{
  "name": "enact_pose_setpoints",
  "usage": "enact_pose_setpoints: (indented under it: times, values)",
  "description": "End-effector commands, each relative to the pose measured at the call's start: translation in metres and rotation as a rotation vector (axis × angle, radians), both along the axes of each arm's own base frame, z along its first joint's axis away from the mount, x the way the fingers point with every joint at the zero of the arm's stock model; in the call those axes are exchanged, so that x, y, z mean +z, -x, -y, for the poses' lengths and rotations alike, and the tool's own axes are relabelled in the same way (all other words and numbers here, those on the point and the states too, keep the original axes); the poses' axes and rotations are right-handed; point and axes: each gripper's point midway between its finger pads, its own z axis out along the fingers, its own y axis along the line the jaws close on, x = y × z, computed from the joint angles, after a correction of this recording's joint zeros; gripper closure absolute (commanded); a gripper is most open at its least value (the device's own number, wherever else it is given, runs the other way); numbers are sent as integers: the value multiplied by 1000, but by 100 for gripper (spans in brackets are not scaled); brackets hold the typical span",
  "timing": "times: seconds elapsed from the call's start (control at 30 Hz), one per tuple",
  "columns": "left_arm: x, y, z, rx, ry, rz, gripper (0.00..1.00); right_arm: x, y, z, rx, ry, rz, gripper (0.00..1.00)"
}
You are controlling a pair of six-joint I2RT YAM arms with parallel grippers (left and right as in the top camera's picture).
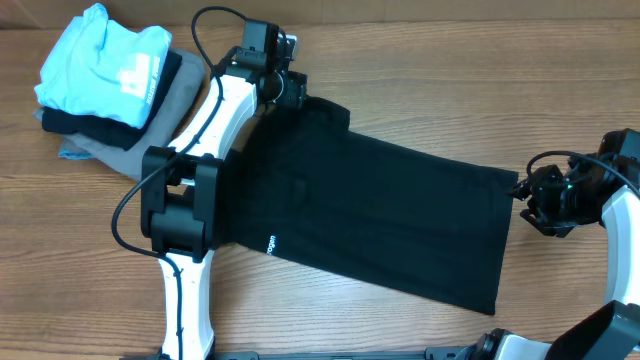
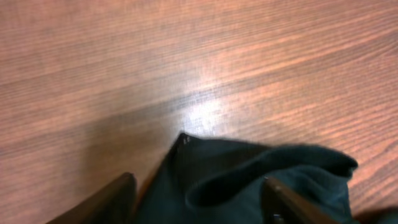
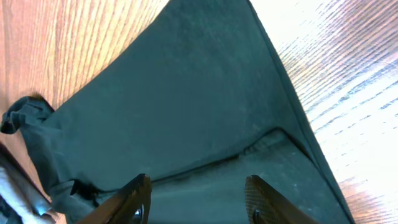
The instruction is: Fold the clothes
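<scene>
The black polo shirt [image 1: 370, 215] lies spread across the middle of the table, folded lengthwise, with small white lettering near its left edge. My left gripper [image 1: 292, 92] is at the shirt's far left corner. In the left wrist view its fingers [image 2: 199, 196] are open, with bunched black fabric [image 2: 249, 180] between them. My right gripper [image 1: 528, 192] is at the shirt's right edge. In the right wrist view its fingers [image 3: 196, 193] are open over the flat black fabric [image 3: 186, 106].
A pile of folded clothes stands at the far left corner: a light blue shirt with white print [image 1: 105, 60] on top, dark and grey garments [image 1: 165, 105] beneath. The left arm [image 1: 190, 190] lies across the shirt's left side.
</scene>
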Motion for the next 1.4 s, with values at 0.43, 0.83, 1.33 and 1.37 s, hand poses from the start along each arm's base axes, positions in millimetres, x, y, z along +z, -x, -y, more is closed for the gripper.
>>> enact_pose_setpoints:
  times: [0.43,0.83,1.33,1.37]
  values:
    - [-26,-19,-5,17,-35,36,65,6,7,9,-5,70,-23,48]
    - [-29,-13,-8,20,-37,6,96,6,7,10,-5,72,-21,48]
    - [44,-26,-5,22,-24,49,96,7,-1,16,-9,103,8,48]
    - [48,-24,-6,21,-29,40,96,7,-7,23,-14,137,32,46]
